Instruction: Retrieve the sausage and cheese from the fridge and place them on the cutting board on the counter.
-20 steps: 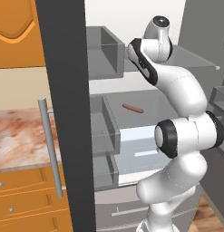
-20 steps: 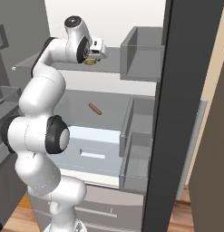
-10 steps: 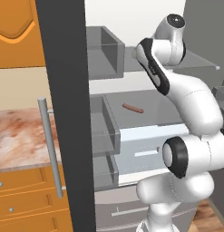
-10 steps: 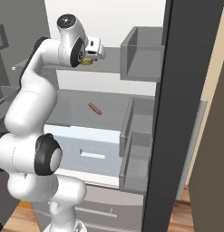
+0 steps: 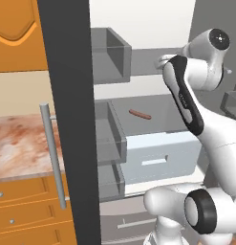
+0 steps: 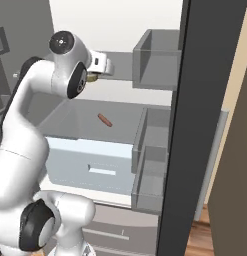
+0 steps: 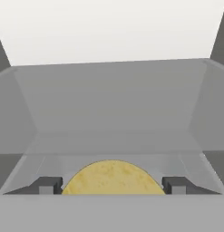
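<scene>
The cheese (image 7: 112, 179), a pale yellow round chunk, sits between my two finger tips in the hand view. My gripper (image 7: 112, 186) is shut on it at the fridge's upper shelf. In the right base view the cheese (image 6: 91, 78) shows as a yellowish bit under the gripper (image 6: 96, 74). The sausage (image 5: 139, 114) (image 6: 105, 120), a slim reddish-brown link, lies on the glass shelf below, clear of the hand. The fridge (image 5: 67, 95) stands open, its dark door edge in front. A strip of the marbled counter (image 5: 19, 143) lies left of the door. The cutting board is out of view.
Grey door bins (image 5: 110, 52) (image 6: 157, 57) hang on both open doors beside the shelves. A pale drawer (image 5: 160, 155) (image 6: 90, 165) sits under the sausage's shelf. Orange drawers (image 5: 24, 210) stand below the counter. The door's bar handle (image 5: 53, 153) sticks out at the left.
The arm's upper links have swung down and outward. The hand has stayed near the upper shelf, sinking a little, with the cheese still between the fingers. The sausage has not moved.
</scene>
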